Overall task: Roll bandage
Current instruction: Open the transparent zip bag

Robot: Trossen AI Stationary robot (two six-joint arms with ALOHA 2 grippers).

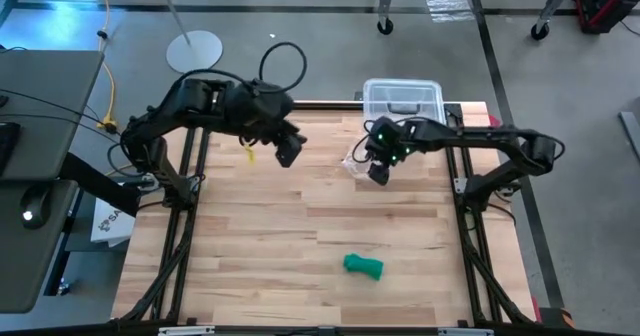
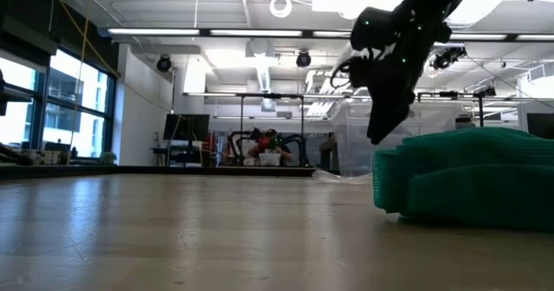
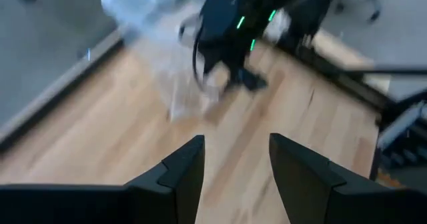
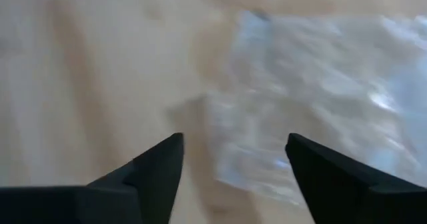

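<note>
The right gripper is held with its fingers spread and nothing between them, low over the crinkly clear plastic bag at the far side of the table; in its wrist view the bag fills the space ahead of the fingers. The left gripper is likewise seen parted and empty, hovering above bare wood at the far left of centre.

The bandage lies as a small green roll near the front edge of the table, well apart from both grippers; in the low view it sits close to the camera with its layered turns visible.

The nearest risk is judged to be the bag: if the right fingers are closed or dragged where they are, the plastic could be snagged and pulled across the table. A second risk lies with the roll itself, which could be nudged and unwound, or pushed off the front edge, if it is approached from the far side with a sweep.

The clear plastic box stands just behind the right gripper at the far edge, so little room is left for retreat there. Between the grippers and the bandage a broad stretch of open wood is available, and the two arms stand near each other only at the far centre.
</note>
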